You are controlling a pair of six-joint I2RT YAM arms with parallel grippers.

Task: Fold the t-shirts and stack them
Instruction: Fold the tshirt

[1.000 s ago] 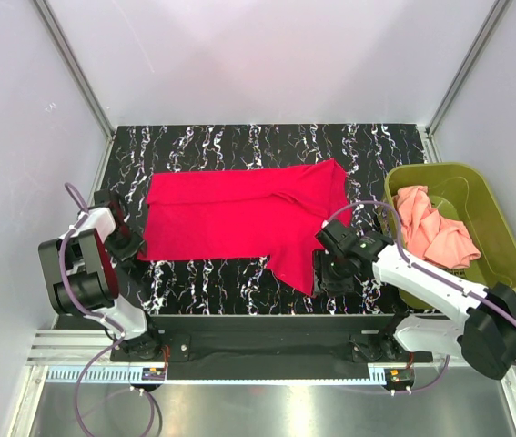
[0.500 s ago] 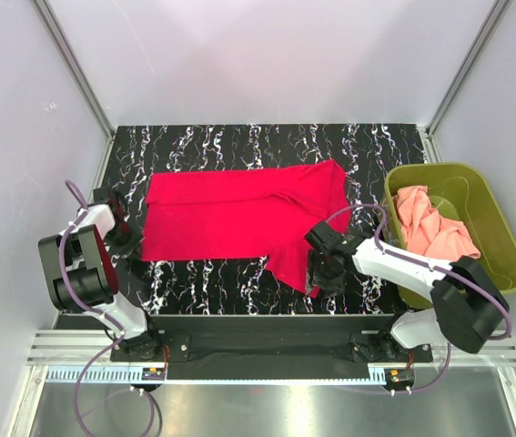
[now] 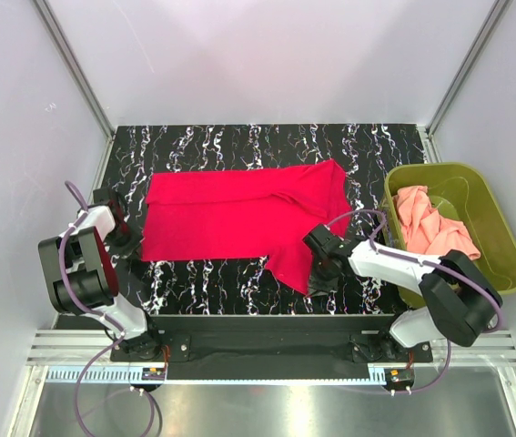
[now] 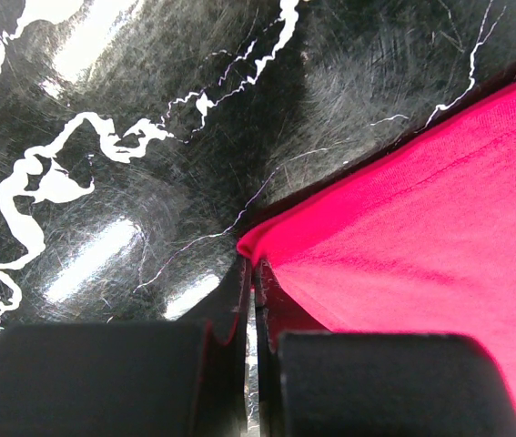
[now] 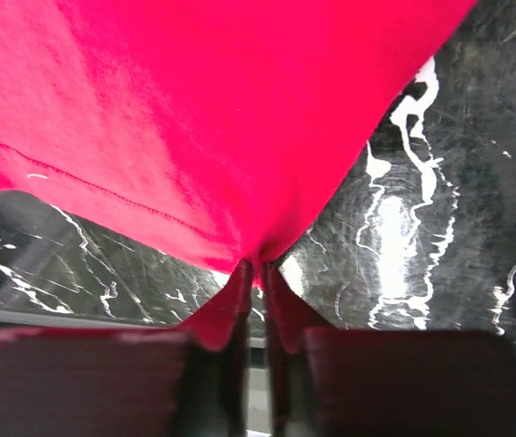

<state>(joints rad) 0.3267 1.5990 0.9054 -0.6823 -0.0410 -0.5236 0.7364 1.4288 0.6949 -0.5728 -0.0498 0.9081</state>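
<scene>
The red t-shirt (image 3: 239, 214) lies spread across the black marbled table, with one flap hanging toward the near edge at the right. My left gripper (image 3: 133, 246) is shut on the shirt's near-left corner (image 4: 253, 246), the cloth pinched between its fingertips (image 4: 239, 282). At the tip of that near-right flap (image 5: 259, 259) my right gripper (image 3: 314, 284) is shut on the cloth, which fans out above the fingers (image 5: 280, 296). The salmon-pink t-shirt (image 3: 432, 228) sits crumpled in the olive-green basket (image 3: 490, 214) at the right.
The basket stands at the table's right edge, close beside the right arm (image 3: 394, 264). White walls enclose the table (image 3: 239, 141) at the back and sides. The arm bases sit on a rail (image 3: 267, 323) at the near edge.
The right arm slid left to the near tip of the red flap and closed on it. The left gripper closed on the left corner and has stayed put.
</scene>
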